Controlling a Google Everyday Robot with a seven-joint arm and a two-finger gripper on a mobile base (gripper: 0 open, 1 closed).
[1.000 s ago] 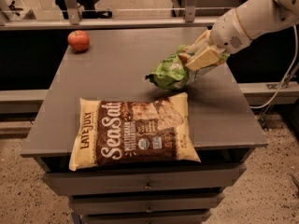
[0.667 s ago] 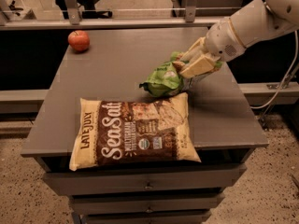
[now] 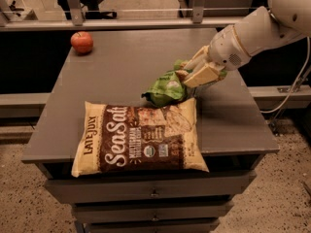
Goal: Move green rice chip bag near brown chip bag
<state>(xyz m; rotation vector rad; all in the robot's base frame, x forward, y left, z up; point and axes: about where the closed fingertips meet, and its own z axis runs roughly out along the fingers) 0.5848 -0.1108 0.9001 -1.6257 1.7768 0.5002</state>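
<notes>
Seemingly the gripper [image 3: 190, 74] is releasing the green rice chip bag [image 3: 164, 89], hiding its top, beside the brown chip bag [image 3: 140, 139].

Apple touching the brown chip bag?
No: apple sits far-left, apart from brown chip bag; hand, right of centre, is releasing green rice chip bag.

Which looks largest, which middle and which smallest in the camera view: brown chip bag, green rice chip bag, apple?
1. brown chip bag
2. green rice chip bag, with the gripper opening at its right end, just behind the brown bag
3. apple, farther back, so its real size is less sure
</notes>
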